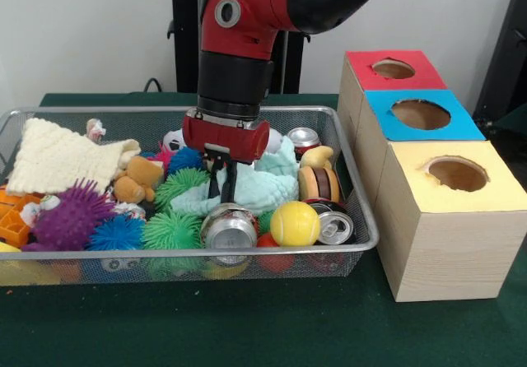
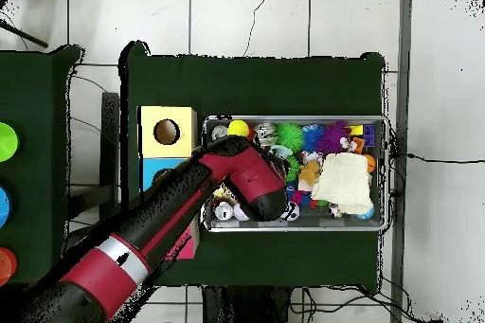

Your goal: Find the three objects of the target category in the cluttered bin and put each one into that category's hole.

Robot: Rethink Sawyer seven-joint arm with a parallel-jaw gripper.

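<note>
Red-black arm's gripper (image 1: 222,188) down inside silver wire-mesh bin (image 1: 362,211), black fingers close together, pinching pale mint cloth (image 1: 268,188) — apparently nothing else held. Clear plastic film pieces not visible — likely buried. Blue-topped box hole (image 1: 421,113) unfilled; all three seemingly left.

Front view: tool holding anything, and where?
Cannot tell. The tool is down on the pale green cloth in the bin; a hold isn't visible.

Silver wire-mesh metal bin (image 1: 346,188) on a matt green cloth surface (image 1: 247,326). Inside: shiny metal cans (image 1: 229,227), a knitted cream cloth (image 1: 62,157), spiky rubbery balls (image 1: 171,229). Pale wooden boxes (image 1: 449,252) alongside.
</note>
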